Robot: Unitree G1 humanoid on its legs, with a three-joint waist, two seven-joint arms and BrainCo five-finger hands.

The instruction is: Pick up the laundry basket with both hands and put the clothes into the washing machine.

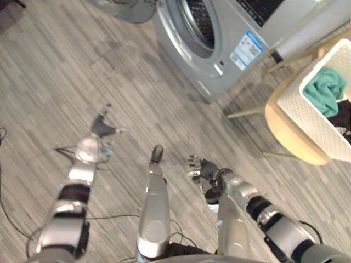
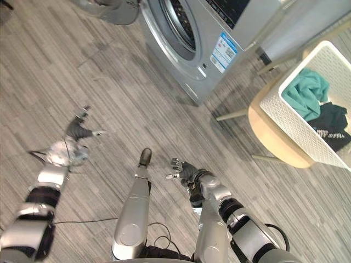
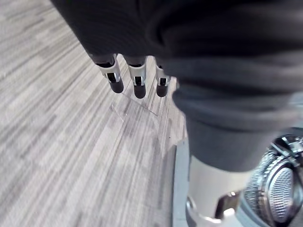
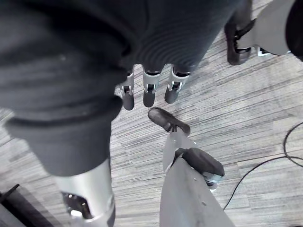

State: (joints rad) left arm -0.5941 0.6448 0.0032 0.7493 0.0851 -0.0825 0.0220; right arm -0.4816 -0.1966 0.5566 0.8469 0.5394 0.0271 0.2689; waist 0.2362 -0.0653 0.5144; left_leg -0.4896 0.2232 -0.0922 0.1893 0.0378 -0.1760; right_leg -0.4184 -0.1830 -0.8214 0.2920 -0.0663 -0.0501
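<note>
left robot hand (image 1: 102,127) and right robot hand (image 1: 202,169) hang open, empty. basket (image 1: 310,118) of clothes (image 1: 324,90) sits on a chair (image 1: 289,132) by the washer (image 1: 219,44).

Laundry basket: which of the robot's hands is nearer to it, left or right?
Right. The right hand hangs over the floor, short of the laundry basket; the left hand is farther away, on the robot's opposite side.

Matt, wood-grain floor (image 1: 66,66). Smooth, satin silver washing machine (image 1: 225,33), glossy door ring (image 1: 181,34). White perforated laundry basket (image 1: 311,119), probably plastic, holding soft teal cloth (image 1: 326,90). Smooth pale wooden chair (image 1: 289,137).
</note>
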